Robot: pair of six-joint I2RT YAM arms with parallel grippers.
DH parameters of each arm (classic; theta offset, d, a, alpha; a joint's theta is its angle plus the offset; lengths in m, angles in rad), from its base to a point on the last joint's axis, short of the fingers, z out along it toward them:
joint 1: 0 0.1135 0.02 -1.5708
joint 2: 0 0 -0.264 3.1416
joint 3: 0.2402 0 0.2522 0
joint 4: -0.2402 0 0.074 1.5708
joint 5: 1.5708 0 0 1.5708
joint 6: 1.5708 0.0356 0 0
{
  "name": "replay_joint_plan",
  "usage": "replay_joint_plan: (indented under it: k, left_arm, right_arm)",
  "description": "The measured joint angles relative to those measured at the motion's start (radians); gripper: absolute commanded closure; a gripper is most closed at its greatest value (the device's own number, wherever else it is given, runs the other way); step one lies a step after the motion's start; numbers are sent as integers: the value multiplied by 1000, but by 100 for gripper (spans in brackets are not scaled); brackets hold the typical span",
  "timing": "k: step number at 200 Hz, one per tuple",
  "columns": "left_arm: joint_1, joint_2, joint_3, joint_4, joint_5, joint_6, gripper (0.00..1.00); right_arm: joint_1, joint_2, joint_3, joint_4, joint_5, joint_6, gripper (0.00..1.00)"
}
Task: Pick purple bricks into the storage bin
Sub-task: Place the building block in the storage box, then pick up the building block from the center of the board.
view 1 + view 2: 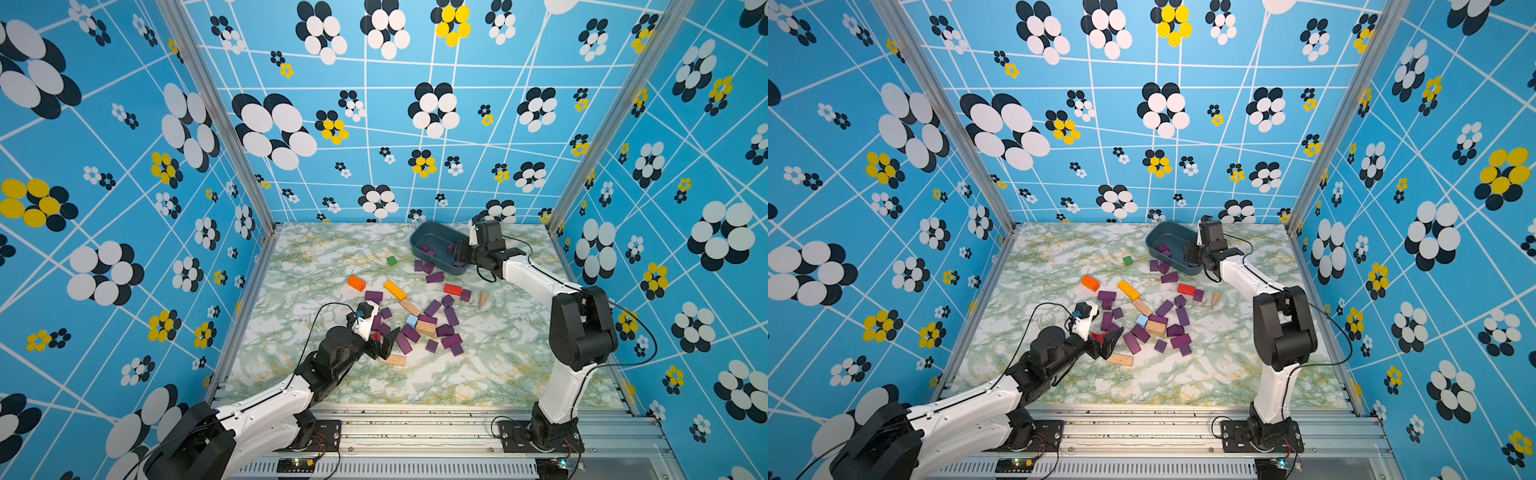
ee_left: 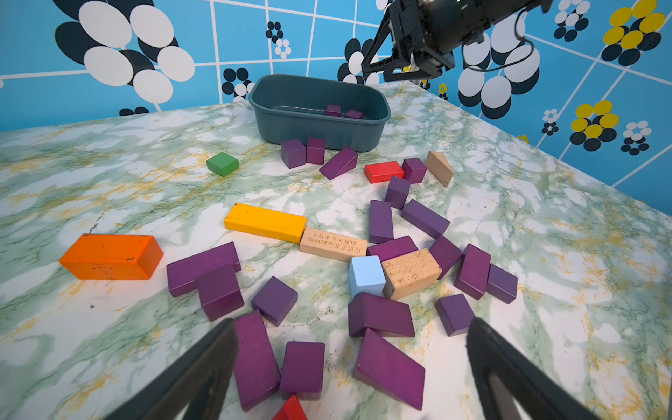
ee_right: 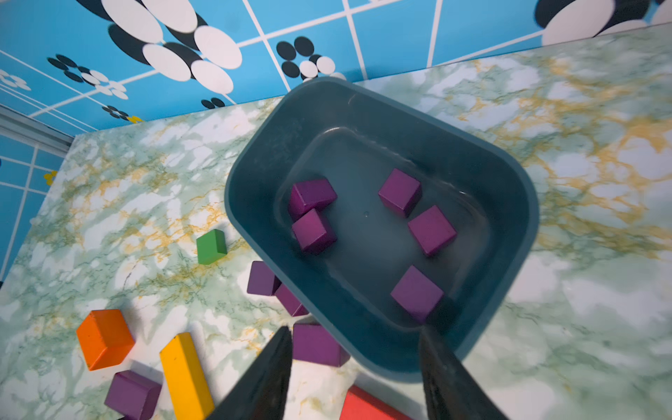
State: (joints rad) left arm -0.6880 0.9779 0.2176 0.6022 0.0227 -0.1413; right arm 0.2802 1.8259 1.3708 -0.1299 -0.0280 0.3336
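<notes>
The storage bin (image 1: pixel 428 237) (image 1: pixel 1163 235) stands at the back right of the marble table, and several purple bricks (image 3: pixel 400 191) lie inside it. My right gripper (image 3: pixel 354 338) (image 1: pixel 455 249) hovers over the bin's near rim, open, with nothing between its fingers. One purple cube (image 3: pixel 416 292) lies on the bin floor just below it. Many more purple bricks (image 1: pixel 451 316) (image 2: pixel 380 222) are scattered across the middle of the table. My left gripper (image 2: pixel 352 327) (image 1: pixel 384 347) is wide open low over the front-left end of that scatter, holding nothing, with flat purple bricks (image 2: pixel 302 367) on the table below it.
Mixed in with the purple ones are an orange block (image 1: pixel 356 283), a yellow bar (image 1: pixel 395 289), a red block (image 1: pixel 453 289), a green cube (image 1: pixel 391 260), a light blue cube (image 1: pixel 412 320) and tan wooden blocks (image 1: pixel 425 328). Patterned walls close in three sides.
</notes>
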Motion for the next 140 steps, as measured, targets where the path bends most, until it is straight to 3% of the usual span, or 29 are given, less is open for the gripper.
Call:
replay_joint_plan:
  k: [31,72,113,126,140]
  left_arm:
    - [0,-6,0,-4,6,-5,1]
    - [0,-31,0,-5,16,-5,0]
    - [0,-51,0,-13,19,-8,0]
    - [0,-64,0,-13,19,-9,1]
    - [0,-72,0,-13,19,-9,1]
  right_arm:
    - [1,-108,-91,22,12,1,36]
    - [1,-300,-331,43,-12,-4,31]
    - [1,-470,-504,66,-5,-67,18]
    - [1,-509,-556,72,6,-87,2]
    - [0,-540,-611,85,20,-103,1]
